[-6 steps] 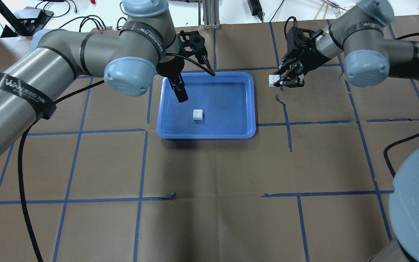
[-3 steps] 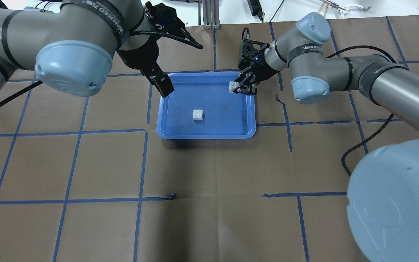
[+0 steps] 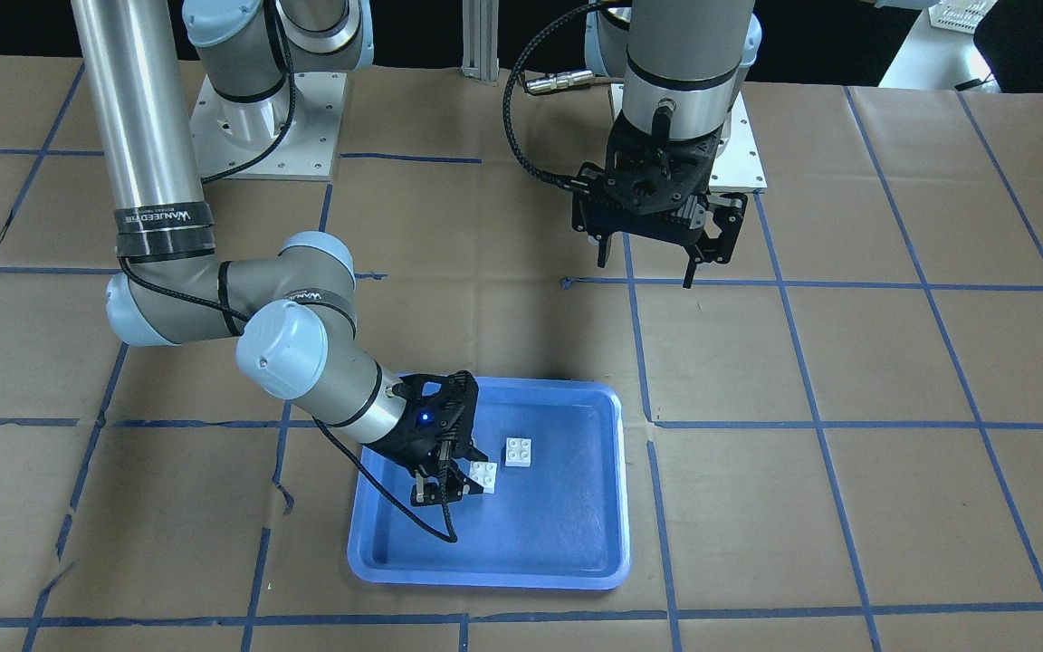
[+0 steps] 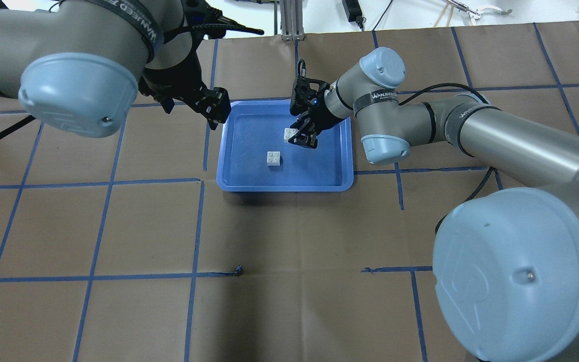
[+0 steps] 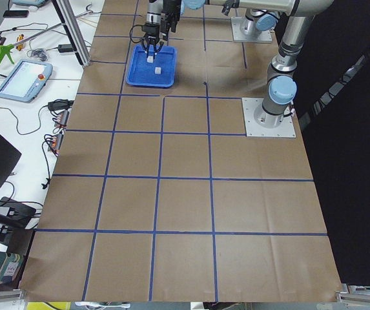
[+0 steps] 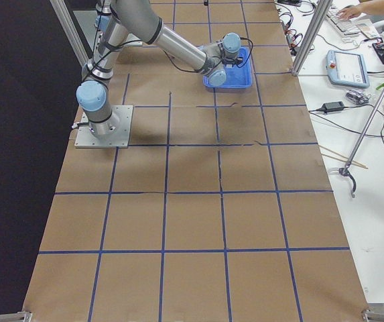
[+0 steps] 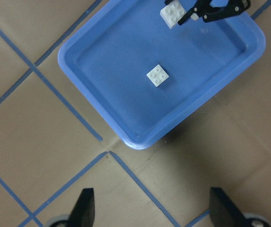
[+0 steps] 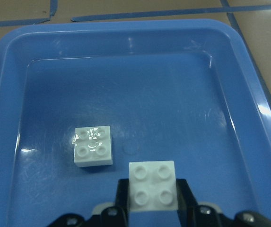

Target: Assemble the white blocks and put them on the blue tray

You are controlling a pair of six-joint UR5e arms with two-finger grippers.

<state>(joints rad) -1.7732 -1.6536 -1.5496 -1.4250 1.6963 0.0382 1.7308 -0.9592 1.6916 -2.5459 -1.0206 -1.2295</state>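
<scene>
The blue tray lies at the table's far middle. One white block sits studs up on its floor. My right gripper is shut on the second white block, held studs up low over the tray, close beside the lying block and apart from it. The right wrist view shows the held block between the fingers and the lying block ahead to the left. My left gripper is open and empty, raised above the table off the tray's left side; its fingertips are over bare table, with the tray ahead of them.
Brown paper with blue tape lines covers the table. A black cable hangs along the left arm. Tools and a teach pendant lie on a side bench beyond the table's edge.
My right gripper has carried its white block leftwards from beside the tray's right rim to over the tray, near the lying block. My left gripper has pulled back off the tray to the left.
</scene>
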